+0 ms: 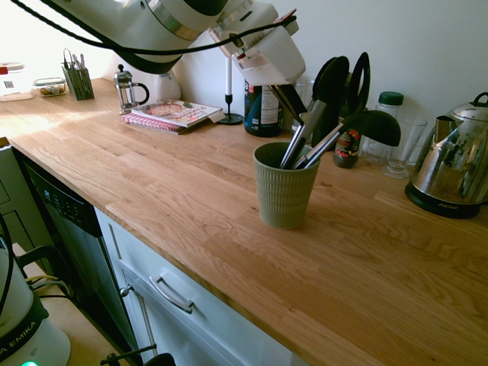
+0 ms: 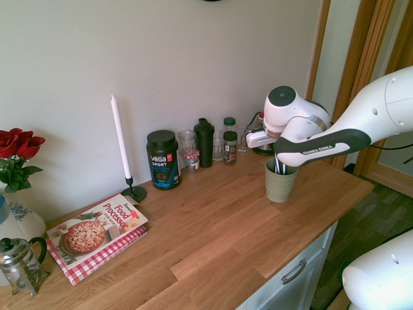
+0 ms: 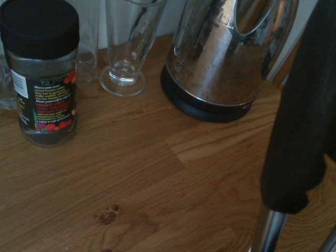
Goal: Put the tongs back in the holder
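Note:
The sage green ribbed holder (image 1: 284,194) stands on the wooden counter, also seen as holder (image 2: 280,184). The tongs (image 1: 311,122) lean in it with their silver arms down inside and a black rounded tip up. My gripper (image 1: 293,103) hangs just above the holder's rim, shut on the tongs' silver arm. From the other side the gripper (image 2: 277,154) sits straight over the cup. In the wrist view a black tip on a silver shaft (image 3: 296,131) rises at the right. A black ladle (image 1: 377,126) and a slotted spatula (image 1: 358,76) share the holder.
A chrome kettle (image 1: 450,171) and a tall glass (image 1: 402,149) stand right of the holder, with a spice jar (image 3: 44,73) behind. A dark tub (image 1: 261,110), a candle (image 1: 229,91), a cookbook (image 1: 171,114) and a French press (image 1: 128,90) lie further left.

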